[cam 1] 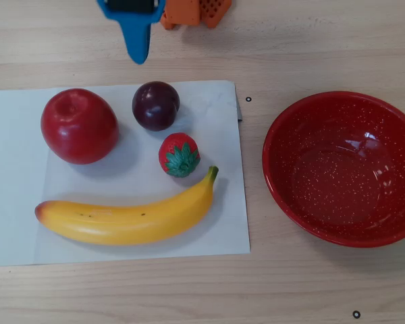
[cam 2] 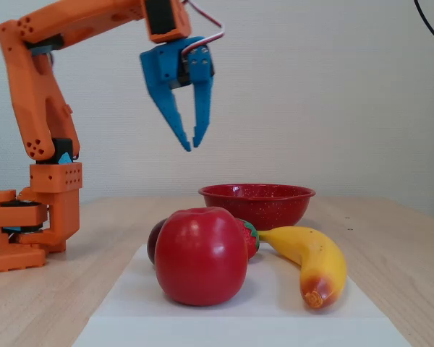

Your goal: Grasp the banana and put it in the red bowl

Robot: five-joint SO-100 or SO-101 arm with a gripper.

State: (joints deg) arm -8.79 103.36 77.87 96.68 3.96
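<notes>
The banana [cam 1: 131, 217] lies on a white sheet of paper, its green stem to the right and its orange-red end to the left in the overhead view. In the fixed view it [cam 2: 311, 256] lies at the front right with the orange end towards the camera. The red bowl [cam 1: 283, 135] stands empty on the table to the right of the paper; in the fixed view it [cam 2: 257, 204] is behind the fruit. My blue gripper [cam 2: 191, 147] hangs high above the table, points down, looks shut and holds nothing. In the overhead view it [cam 1: 138, 54] is at the top edge, beyond the fruit.
On the paper [cam 1: 216, 223] also lie a red apple [cam 1: 79, 126], a dark plum [cam 1: 156, 105] and a small strawberry [cam 1: 179, 155] just above the banana. The orange arm base [cam 2: 29, 224] stands at the left in the fixed view.
</notes>
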